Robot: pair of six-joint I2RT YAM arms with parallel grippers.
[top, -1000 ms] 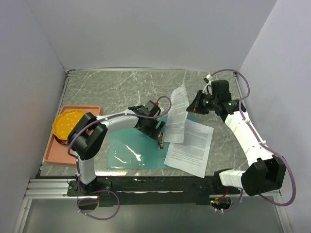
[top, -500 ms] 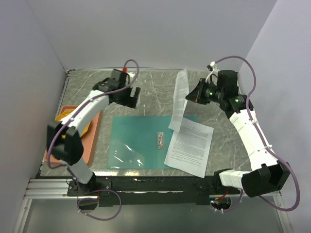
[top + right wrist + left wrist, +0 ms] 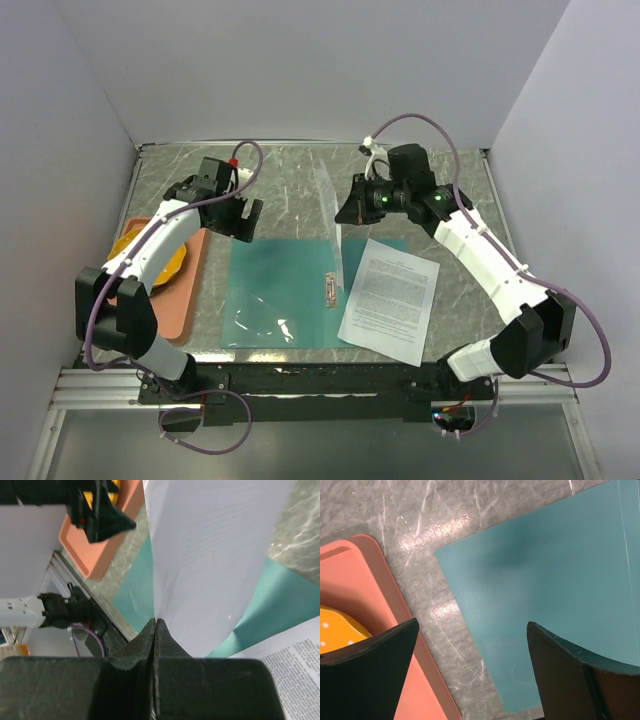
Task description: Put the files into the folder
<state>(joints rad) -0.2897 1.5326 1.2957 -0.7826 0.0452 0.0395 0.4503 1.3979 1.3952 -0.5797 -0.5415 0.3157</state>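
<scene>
Above folder [image 3: 285, 290]: right tool [image 3: 348, 212] pinching hanging sheet [image 3: 330, 215]; left tool [image 3: 238, 215] spread wide.

Open folder [image 3: 285, 295] lies flat mid-table; its left page is bare, with free room above it. The right gripper [image 3: 343, 213], jaws pinched on 1 sheet [image 3: 330, 215], holds it edge-on and upright over the folder's spine, so the sheet stands as a thin wall between the table's left and right halves. A 2nd sheet [image 3: 392, 298] lies flat, overlapping the folder's right edge. The left gripper [image 3: 243, 218], jaws wide, hangs over bare marble [image 3: 290, 175] just beyond the folder's far-left corner. The salmon tray [image 3: 180, 290] with a yellow object [image 3: 150, 262] blocks the left margin. Bare marble behind both grippers is passable.
</scene>
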